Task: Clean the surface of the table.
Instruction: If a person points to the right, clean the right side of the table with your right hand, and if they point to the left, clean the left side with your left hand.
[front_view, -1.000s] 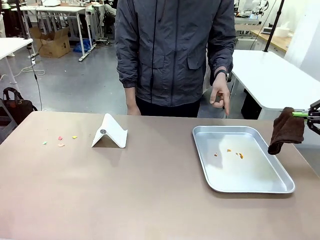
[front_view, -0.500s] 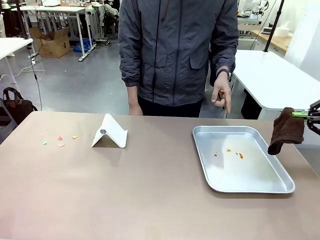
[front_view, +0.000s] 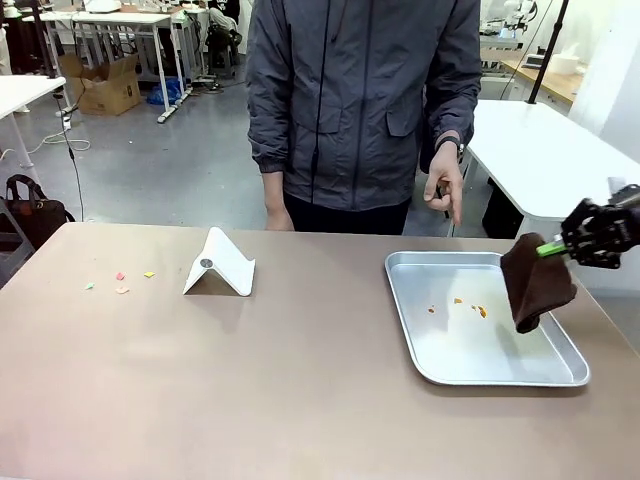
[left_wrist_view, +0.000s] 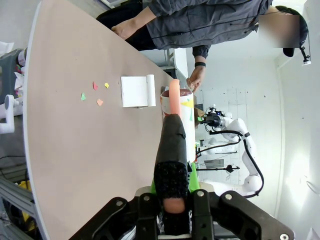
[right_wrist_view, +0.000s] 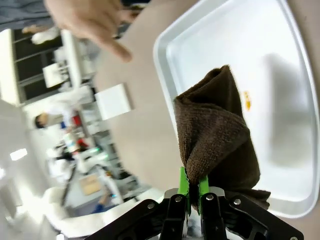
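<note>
The right hand (front_view: 548, 247) is clamped on a brown cloth (front_view: 535, 282), which hangs over the right side of the metal tray (front_view: 470, 345). Whether its lower end touches the tray floor I cannot tell. The left hand (left_wrist_view: 172, 192) is closed on a dark-handled tool (left_wrist_view: 172, 145) with a pinkish tip; what kind of tool is unclear. The tabletop (front_view: 300, 390) spreads wide under both. What the wipe turns on, as I judge it: the coloured scraps (front_view: 120, 280) lie at the tabletop's left end, well apart from the cloth, with the tray and a folded white stand (front_view: 220, 268) between — so the left arm is the nearer one. Beyond, a person's hand (front_view: 443, 192) points down near the tray's far edge.
</note>
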